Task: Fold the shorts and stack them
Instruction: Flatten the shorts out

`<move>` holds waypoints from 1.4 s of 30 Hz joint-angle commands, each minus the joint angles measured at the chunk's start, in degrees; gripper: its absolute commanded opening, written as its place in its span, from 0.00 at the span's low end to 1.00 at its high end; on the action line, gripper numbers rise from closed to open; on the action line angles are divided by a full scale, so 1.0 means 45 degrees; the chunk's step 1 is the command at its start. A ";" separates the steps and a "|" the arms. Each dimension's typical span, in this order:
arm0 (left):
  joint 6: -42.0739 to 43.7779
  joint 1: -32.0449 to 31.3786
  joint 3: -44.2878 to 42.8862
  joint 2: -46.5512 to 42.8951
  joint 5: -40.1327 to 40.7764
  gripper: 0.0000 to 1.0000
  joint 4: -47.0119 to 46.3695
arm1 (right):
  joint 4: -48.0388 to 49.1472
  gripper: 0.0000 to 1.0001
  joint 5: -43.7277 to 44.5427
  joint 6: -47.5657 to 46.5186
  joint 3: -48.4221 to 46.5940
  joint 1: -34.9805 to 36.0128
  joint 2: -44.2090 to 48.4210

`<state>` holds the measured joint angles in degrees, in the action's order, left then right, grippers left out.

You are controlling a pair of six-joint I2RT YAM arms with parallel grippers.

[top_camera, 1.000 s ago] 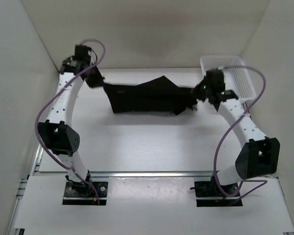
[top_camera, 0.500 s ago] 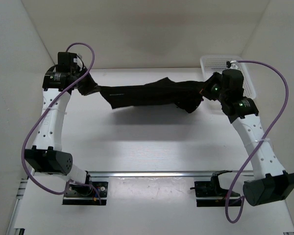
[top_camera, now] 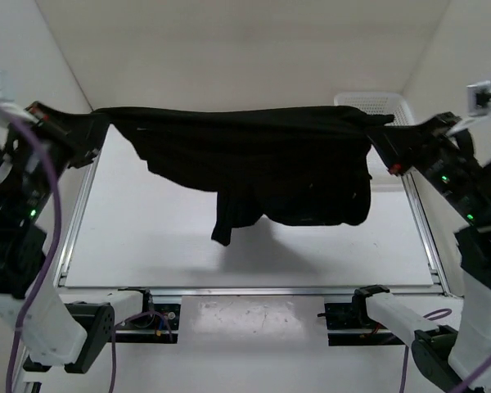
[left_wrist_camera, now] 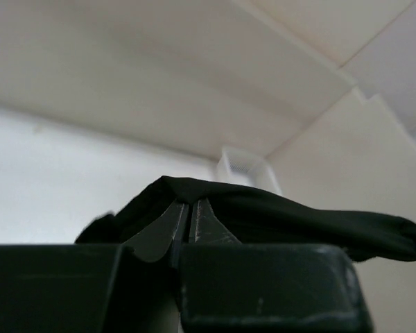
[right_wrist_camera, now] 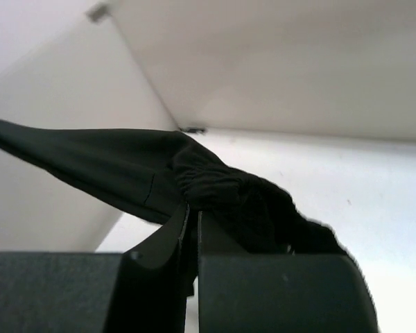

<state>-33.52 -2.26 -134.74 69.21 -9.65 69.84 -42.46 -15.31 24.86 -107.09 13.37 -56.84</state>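
Observation:
The black shorts point(top_camera: 254, 160) hang in the air, stretched wide between both grippers high above the table, with the lower part drooping at mid-table. My left gripper point(top_camera: 86, 131) is shut on the shorts' left end; in the left wrist view the fingers point(left_wrist_camera: 189, 208) pinch the black cloth point(left_wrist_camera: 284, 215). My right gripper point(top_camera: 385, 135) is shut on the right end; in the right wrist view the fingers point(right_wrist_camera: 192, 214) pinch bunched cloth point(right_wrist_camera: 222, 184). The drawstring is not visible.
A white mesh basket point(top_camera: 376, 105) stands at the back right of the table, partly hidden behind the shorts; it also shows in the left wrist view point(left_wrist_camera: 246, 166). White walls enclose the table point(top_camera: 147, 246) on three sides.
Both arms have risen and spread apart, lifting the shorts off the table and pulling them from a bunched strip into a wide hanging sheet.

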 commanded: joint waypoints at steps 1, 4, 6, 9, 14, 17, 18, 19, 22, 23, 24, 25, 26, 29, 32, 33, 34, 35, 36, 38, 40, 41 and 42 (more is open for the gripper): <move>-0.0070 0.0366 -0.1266 0.0031 0.2240 0.10 0.0514 | -0.0565 0.00 0.0024 -0.0624 -0.1103 -0.0236 0.0346; -0.0071 0.0366 -0.1875 0.0030 0.2495 0.10 0.0514 | -0.0819 0.00 0.0412 -0.0487 -0.1671 -0.0236 0.0346; -0.0071 0.0366 -0.1875 0.0030 0.2496 0.10 0.0397 | -0.1168 0.00 0.0862 -0.0486 -0.1808 -0.0236 0.0230; 0.0046 0.0366 -0.0515 0.0304 0.2633 0.10 0.0280 | -0.1462 0.00 0.1525 -0.0486 -0.0952 -0.0236 0.0111; 0.0455 0.0366 0.2047 0.1704 0.2517 0.10 -0.0559 | -0.0529 0.00 0.2463 -0.0486 0.2112 -0.0236 -0.0647; 0.0593 0.0503 0.3454 0.2683 0.2243 0.10 -0.1397 | 0.0662 0.00 0.2621 -0.0603 0.3950 -0.0236 -0.2013; 0.0709 0.0638 0.3651 0.3614 0.2242 0.10 -0.1535 | 0.1033 0.00 0.2621 -0.0603 0.4263 -0.0236 -0.2462; 0.0710 0.0639 0.3769 0.4146 0.2242 0.10 -0.1536 | 0.1365 0.00 0.2621 -0.0719 0.4633 -0.0236 -0.2989; 0.0847 0.0639 0.3442 0.6664 0.2125 0.10 -0.2024 | 0.2672 0.00 0.2426 -0.0720 0.4424 -0.0236 -0.6416; 0.0982 0.0639 0.3128 0.7367 0.2125 0.10 -0.2218 | 0.2812 0.00 0.2426 -0.0720 0.3726 -0.0236 -0.7263; 0.0984 0.0639 0.2661 0.9056 0.1874 0.17 -0.2220 | 0.2930 0.00 0.2581 -0.0720 0.3159 -0.0236 -0.8161; 0.1332 0.0755 0.1090 1.0040 0.1736 0.29 -0.2220 | 0.2931 0.12 0.2582 -0.0720 0.2418 -0.0390 -1.0200; 0.1335 0.0757 -0.0047 1.1094 0.1599 0.50 -0.2104 | 0.2757 0.38 0.2292 -0.0720 0.0380 -0.0566 -1.1303; 0.1335 0.0873 -0.4367 1.4925 0.1715 1.00 -0.0524 | 0.1667 0.88 0.1452 0.0039 -0.3067 -0.0956 -1.5154; 0.1043 0.0874 -0.2249 1.4185 0.1266 1.00 -0.2167 | 0.2048 0.95 0.1059 0.0742 -0.4100 -0.1095 -1.5967; 0.1042 0.0874 -0.1376 1.4171 0.1266 1.00 -0.2181 | 0.2323 0.95 0.1059 0.0745 -0.4093 -0.1095 -1.5673; 0.1042 0.0874 -0.0710 1.3707 0.1633 1.00 -0.2548 | 0.2558 0.95 0.1059 0.0745 -0.3629 -0.1095 -1.5341; 0.1177 0.0738 -0.0046 1.3025 0.1830 1.00 -0.2552 | 0.2734 0.94 0.1194 0.0745 -0.2638 -0.1095 -1.4990; 0.1334 0.0621 0.0212 1.2748 0.1967 1.00 -0.2552 | 0.2871 0.93 0.1195 0.0745 -0.2145 -0.1095 -1.4619; 0.1509 0.0485 0.0856 1.1892 0.2357 1.00 -0.2222 | 0.3046 0.90 0.1313 0.0745 -0.0994 -0.1095 -1.3331; 0.1744 0.0133 0.2261 1.1206 0.2709 0.96 -0.1968 | 0.3185 0.84 0.1313 0.0745 0.1055 -0.0978 -1.1789; 0.1745 -0.0023 0.2865 1.0467 0.3059 0.94 -0.1966 | 0.3301 0.81 0.1429 0.0880 0.1836 -0.0978 -1.1222; 0.1745 -0.0295 0.4167 1.0073 0.3062 0.92 -0.1966 | 0.3302 0.76 0.1546 0.0881 0.2637 -0.0978 -1.0057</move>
<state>-27.29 -0.54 -122.06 125.71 1.02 61.19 -30.48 -9.04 28.21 -100.79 8.38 -113.32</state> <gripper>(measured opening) 0.932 0.782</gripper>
